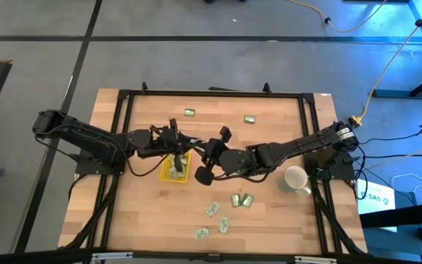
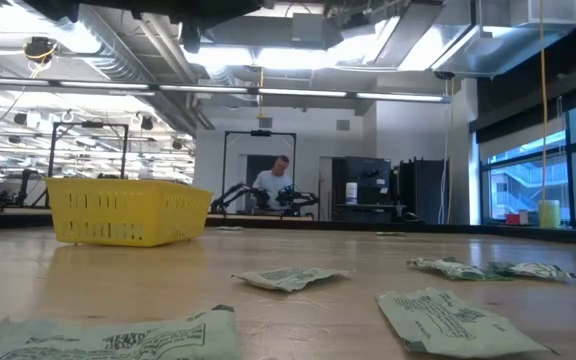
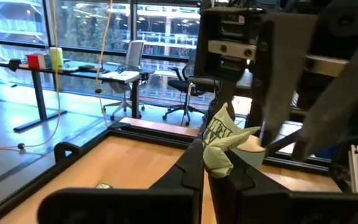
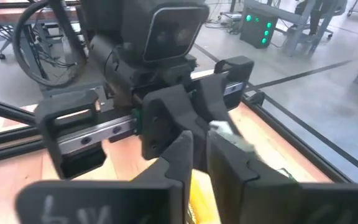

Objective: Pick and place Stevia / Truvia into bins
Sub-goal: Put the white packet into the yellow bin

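One pale green Stevia sachet is up in the air over the yellow bin, between my two grippers, which meet tip to tip. My left gripper, coming from the table's left, is shut on it. My right gripper, coming from the right, faces it with a narrow gap between its fingers; the sachet shows just beyond one fingertip. Several more sachets lie flat on the table near its front edge, and two lie at the far side. My left gripper pinches the sachet's lower end between its two fingers. The fingers lie level and come from the table's left. The sachet is crumpled, sticks up past the fingertips and is clear of the bin and the table. My right gripper stands close against the sachet, but I cannot tell whether its fingers touch it.
A white mug stands on the table under the right arm. Loose sachets lie in front of the bin in the low view. A black frame runs around the tabletop. A person sits far behind in the room.
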